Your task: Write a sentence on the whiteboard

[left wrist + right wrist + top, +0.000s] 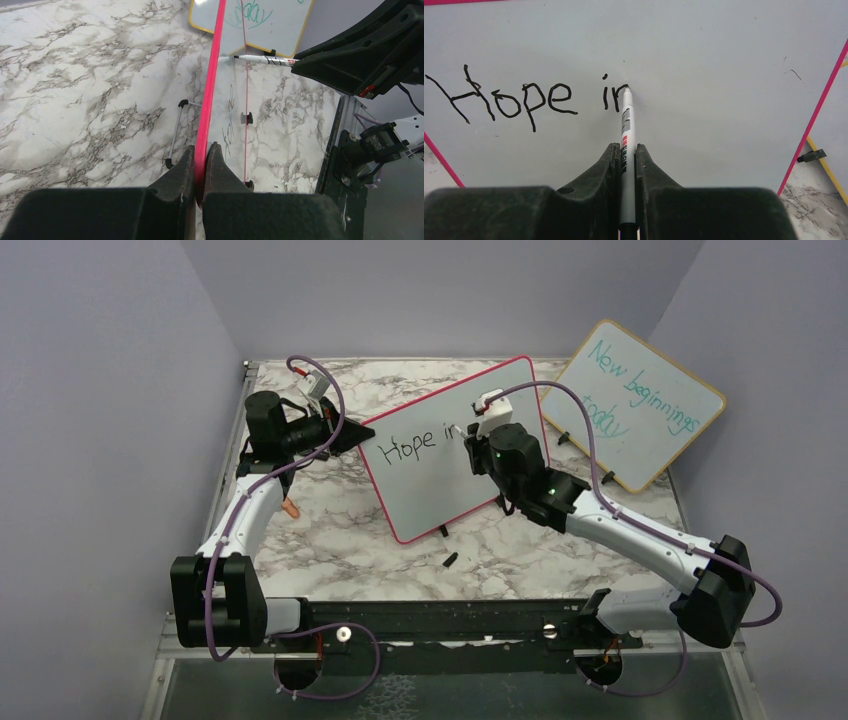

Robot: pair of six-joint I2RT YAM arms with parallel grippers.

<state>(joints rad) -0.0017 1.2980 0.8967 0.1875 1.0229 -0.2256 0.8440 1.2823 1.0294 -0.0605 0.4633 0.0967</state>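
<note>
Propped at a tilt on the marble counter [330, 540]: the whiteboard [440, 495], pink-framed, on small black feet. Clamped at its left edge by the left hand [202, 150], both fingers pressed together onto the frame. Pinched tight in the right hand [626, 152]: a white marker [626, 117], with its tip pressed to the board's upper middle. Just left of that tip, the sentence [519, 97], reading "Hope in" with the last letter unfinished.

top: high behind arm bases, down over whole marble-patterned desk [330, 540] | left wrist: close, edge-on along pink-framed rectangular whiteboard [209, 100] | right wrist: close, facing its front | shared: whiteboard
</note>
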